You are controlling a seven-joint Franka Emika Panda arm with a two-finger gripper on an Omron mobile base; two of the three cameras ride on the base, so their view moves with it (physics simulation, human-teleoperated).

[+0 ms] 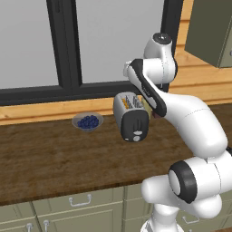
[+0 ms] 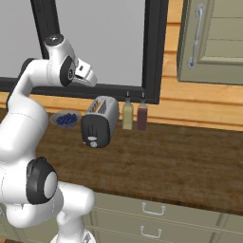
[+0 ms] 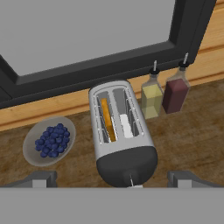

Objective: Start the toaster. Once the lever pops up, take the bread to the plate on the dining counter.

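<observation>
Toaster (image 3: 123,139) between spread fingers (image 3: 38,180)

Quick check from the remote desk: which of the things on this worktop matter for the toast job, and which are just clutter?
For the job:
- toaster
- bread standing in a toaster slot
- toaster's black end panel, where the lever sits

Just lying about:
- bowl of blueberries
- yellow bottle
- dark red bottle

dark-framed window (image 1: 68,45), wood worktop (image 1: 45,154), green drawers (image 2: 152,213)
</observation>
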